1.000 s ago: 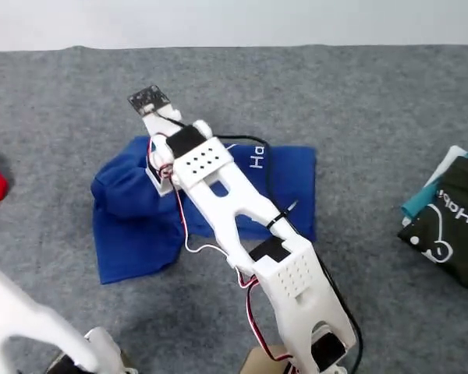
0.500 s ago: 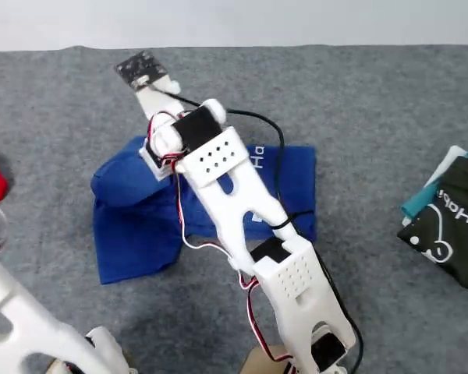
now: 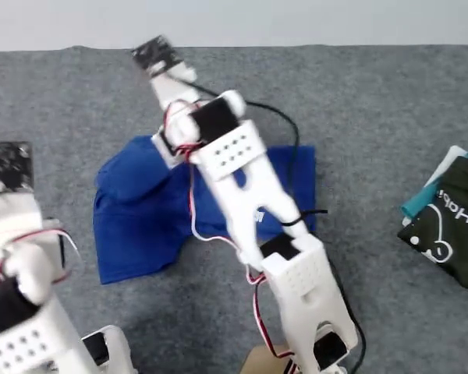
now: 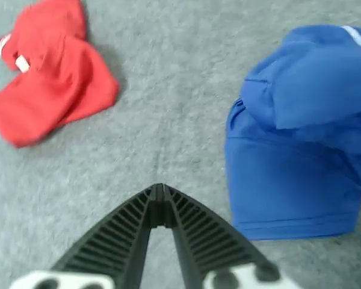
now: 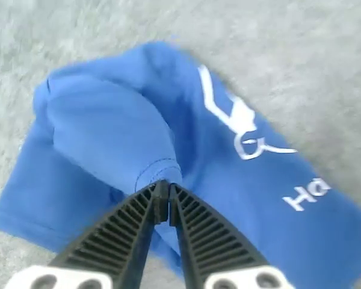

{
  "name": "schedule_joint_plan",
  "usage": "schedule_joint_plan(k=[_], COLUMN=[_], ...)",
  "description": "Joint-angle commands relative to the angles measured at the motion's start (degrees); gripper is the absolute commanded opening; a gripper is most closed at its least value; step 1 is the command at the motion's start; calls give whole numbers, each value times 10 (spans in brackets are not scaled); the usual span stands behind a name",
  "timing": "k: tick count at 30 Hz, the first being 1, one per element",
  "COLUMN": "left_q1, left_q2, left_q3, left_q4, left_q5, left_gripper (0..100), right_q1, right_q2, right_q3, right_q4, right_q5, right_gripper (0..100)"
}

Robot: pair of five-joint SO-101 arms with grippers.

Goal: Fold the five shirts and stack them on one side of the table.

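Note:
A blue shirt (image 3: 140, 222) lies partly folded on the grey table (image 3: 374, 101), left of the middle. My right gripper (image 5: 162, 190) is shut on a raised fold of the blue shirt (image 5: 108, 126), beside its white print. The right arm (image 3: 242, 179) stretches across the shirt from the near edge. My left gripper (image 4: 162, 194) is shut with nothing in it, above bare grey cloth between a crumpled red shirt (image 4: 48, 90) and the blue shirt (image 4: 301, 138). The left arm (image 3: 19, 265) stands at the near left.
Folded shirts (image 3: 452, 218) are stacked at the right edge, a black one with white print on top of teal and white ones. Bare grey table lies between that stack and the blue shirt and along the far side.
The right arm has drawn the pinched blue fold up and toward the far side. The left arm has swung up into the high view at the left, covering the red shirt.

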Motion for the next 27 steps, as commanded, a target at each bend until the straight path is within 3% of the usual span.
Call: schedule_joint_plan(k=[1,11,20,27], left_q1=[33,170,178,180], left_q2=[-78,-291,-436,-412], left_q3=[21,130,258,301], left_q4=[-13,-51,-163,-195], left_q5=[-8,-7,-4,-6], left_gripper=[6,6,6,8], right_q1=[33,72,85,135], right_q2=[-69,-123,-137,-138], right_q3=[-33,-33,-32,-27], right_q4=[9,8,14,22], right_q5=[36,60,60,59], right_gripper=[9,9,14,16])
